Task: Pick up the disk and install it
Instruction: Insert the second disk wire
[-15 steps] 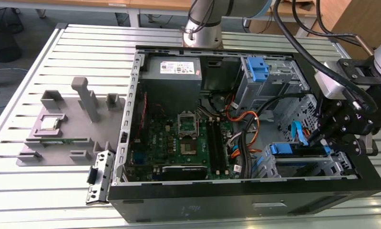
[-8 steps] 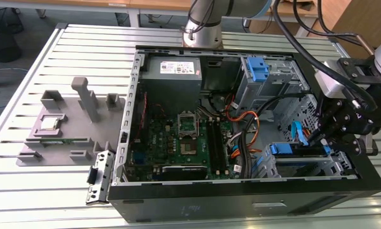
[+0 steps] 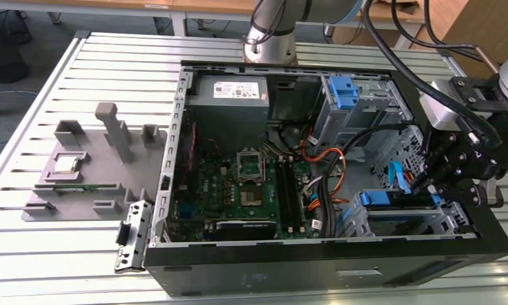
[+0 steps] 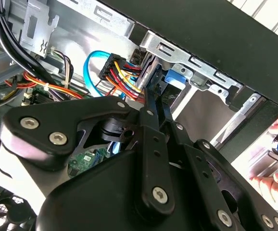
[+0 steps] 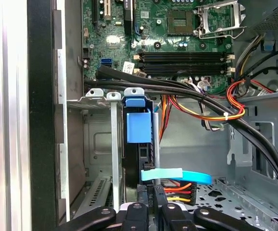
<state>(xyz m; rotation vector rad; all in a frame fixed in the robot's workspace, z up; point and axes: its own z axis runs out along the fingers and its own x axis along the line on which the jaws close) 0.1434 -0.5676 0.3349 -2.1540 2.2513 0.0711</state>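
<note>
I judge the install nearly done: the blue-framed silver disk [image 5: 138, 126] already stands slotted in the grey metal drive cage [image 5: 95, 144] just ahead of my black gripper [image 5: 153, 204], which reaches down into the open computer case [image 3: 322, 267], fingers drawn narrow at the drive's cable end.

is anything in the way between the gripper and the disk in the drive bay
Nothing visible stands between them. In the first wrist view the gripper sits right at the end of the disk, which stands on edge in the drive cage. The light blue cable and coloured power wires crowd that end.
</note>
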